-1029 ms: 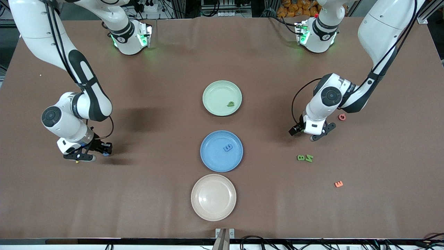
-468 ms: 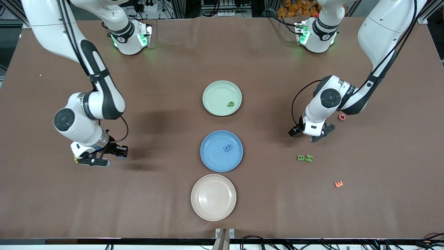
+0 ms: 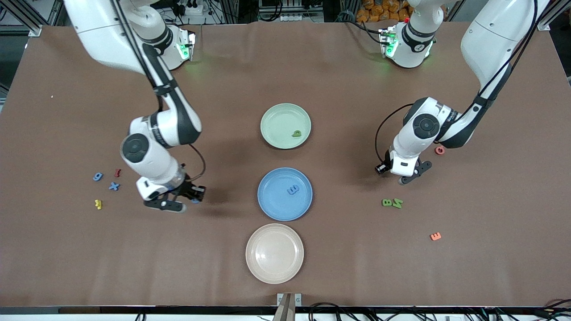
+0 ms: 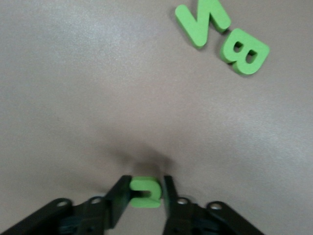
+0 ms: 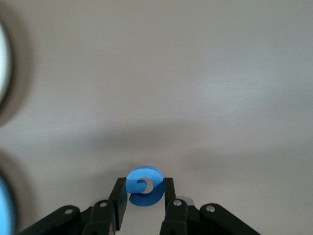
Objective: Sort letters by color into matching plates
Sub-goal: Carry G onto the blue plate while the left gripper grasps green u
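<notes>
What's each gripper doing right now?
Left gripper: shut on a green letter, over bare table.
Right gripper: shut on a blue letter, over bare table.

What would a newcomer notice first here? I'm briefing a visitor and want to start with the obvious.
Three plates run in a line down the table's middle: the green plate farthest from the front camera, then the blue plate, then a cream plate. Each arm carries a letter over bare table: the right gripper pinches a blue letter, and the left gripper pinches a green letter.
</notes>
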`<state>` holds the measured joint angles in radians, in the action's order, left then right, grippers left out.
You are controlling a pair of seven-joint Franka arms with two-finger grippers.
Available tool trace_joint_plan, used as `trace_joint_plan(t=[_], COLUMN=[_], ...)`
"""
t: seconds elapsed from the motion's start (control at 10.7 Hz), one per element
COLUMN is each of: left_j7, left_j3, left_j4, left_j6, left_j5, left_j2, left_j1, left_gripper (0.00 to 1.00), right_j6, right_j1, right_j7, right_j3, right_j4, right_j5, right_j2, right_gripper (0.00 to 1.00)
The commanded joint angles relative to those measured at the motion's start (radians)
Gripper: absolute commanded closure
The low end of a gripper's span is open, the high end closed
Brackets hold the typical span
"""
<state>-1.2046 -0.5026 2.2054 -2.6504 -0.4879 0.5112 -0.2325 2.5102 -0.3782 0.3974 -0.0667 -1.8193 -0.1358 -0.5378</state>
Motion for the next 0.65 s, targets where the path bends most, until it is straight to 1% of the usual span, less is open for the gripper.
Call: trace_joint_plan(t=[0.0, 0.19, 0.28, 0.47, 0.56], left_j7=[-0.015, -0.016, -0.019, -0.07, -0.11], left_j3=[0.003, 0.003, 0.001, -0.019, -0.048], left_j4=[0.005, 0.004, 0.002, 0.003, 0.002], left_j6=[-0.01, -0.01, -0.008, 0.009, 0.041], left_j5=[-0.037, -0.037, -0.035, -0.037, -0.035], left_j2=[0.013, 0.01, 0.004, -0.034, -0.04], left_j1=[-0.007, -0.005, -0.001, 0.013, 0.028], left_gripper=[1.0, 1.0, 1.0, 1.0, 1.0], right_j6=[0.001, 0.002, 0.016, 0.089, 0.107], right_j1=[-0.123, -0.189, -0.224, -0.272, -0.286], right_j7=[0.156, 0.208, 0.215, 0.215, 0.215], right_j3=[-0.007, -0.005, -0.007, -0.005, -0.005], right_j4=[0.171, 0.265, 0.294, 0.311, 0.314], right_j5=[-0.008, -0.008, -0.027, -0.05, -0.051], right_j2=[-0.125, -0.186, -0.22, -0.272, -0.284], right_gripper=[0.76, 0.76, 0.76, 0.76, 0.76])
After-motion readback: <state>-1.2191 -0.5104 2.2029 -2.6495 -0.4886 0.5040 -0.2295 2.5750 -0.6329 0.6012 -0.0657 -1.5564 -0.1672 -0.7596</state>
